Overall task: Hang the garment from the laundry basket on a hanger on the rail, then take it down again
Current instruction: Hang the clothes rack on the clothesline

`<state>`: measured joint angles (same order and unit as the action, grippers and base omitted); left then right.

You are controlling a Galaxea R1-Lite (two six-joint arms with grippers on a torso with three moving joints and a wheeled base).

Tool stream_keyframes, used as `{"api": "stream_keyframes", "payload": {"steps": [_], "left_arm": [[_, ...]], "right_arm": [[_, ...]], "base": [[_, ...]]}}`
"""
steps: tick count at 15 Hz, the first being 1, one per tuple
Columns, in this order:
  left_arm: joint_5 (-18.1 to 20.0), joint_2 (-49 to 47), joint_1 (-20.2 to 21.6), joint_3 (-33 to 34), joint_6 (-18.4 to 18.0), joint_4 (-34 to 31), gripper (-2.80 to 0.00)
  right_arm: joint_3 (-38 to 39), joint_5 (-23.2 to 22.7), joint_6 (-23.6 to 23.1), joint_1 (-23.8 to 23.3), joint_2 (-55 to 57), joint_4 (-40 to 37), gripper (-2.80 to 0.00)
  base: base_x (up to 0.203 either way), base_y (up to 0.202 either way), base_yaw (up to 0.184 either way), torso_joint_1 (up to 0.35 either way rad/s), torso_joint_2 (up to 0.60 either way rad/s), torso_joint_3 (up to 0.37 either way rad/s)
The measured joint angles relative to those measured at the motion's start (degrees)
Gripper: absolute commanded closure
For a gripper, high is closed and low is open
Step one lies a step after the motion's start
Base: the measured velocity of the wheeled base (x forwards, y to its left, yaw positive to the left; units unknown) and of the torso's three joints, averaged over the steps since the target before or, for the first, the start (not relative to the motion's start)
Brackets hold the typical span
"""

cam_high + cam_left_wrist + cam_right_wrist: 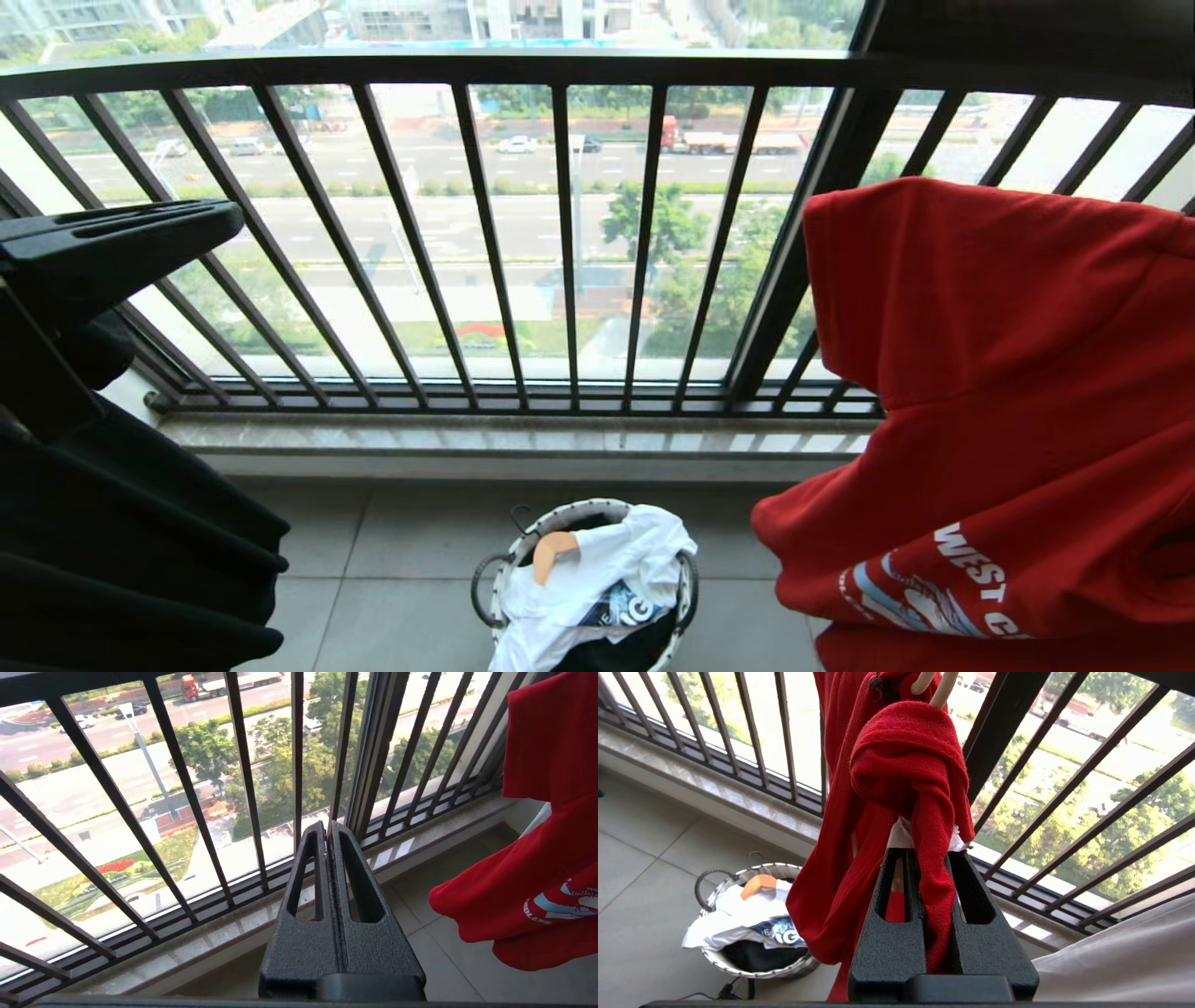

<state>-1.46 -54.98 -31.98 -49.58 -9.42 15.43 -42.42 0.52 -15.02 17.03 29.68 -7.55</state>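
right gripper: clamped on a fold of the red garment, which is draped on a cream hanger near the balustrade
left gripper: closed, empty
laundry basket: on the floor below
advice: keep the cloth pinched and lift steadily so the hanger stays seated in the neck

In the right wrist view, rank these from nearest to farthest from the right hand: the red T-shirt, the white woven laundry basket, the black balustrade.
1. Red T-shirt: pinched in the right hand, bunched just beyond its fingers.
2. Black balustrade of vertical bars: behind the shirt, along the balcony edge.
3. White woven laundry basket: down on the tiled floor, off to one side.
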Motion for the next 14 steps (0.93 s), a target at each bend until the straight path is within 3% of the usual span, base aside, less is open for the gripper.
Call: {"api": "stream_keyframes", "payload": {"steps": [14], "left_arm": [[0.0, 1.1, 0.0, 0.8, -0.3, 0.0, 0.00]], "right_arm": [[0.3, 0.0, -0.2, 0.0, -0.6, -2.0, 0.00]], "base": [[0.000, 0.000, 0.000, 0.000, 0.00, 0.199]]}}
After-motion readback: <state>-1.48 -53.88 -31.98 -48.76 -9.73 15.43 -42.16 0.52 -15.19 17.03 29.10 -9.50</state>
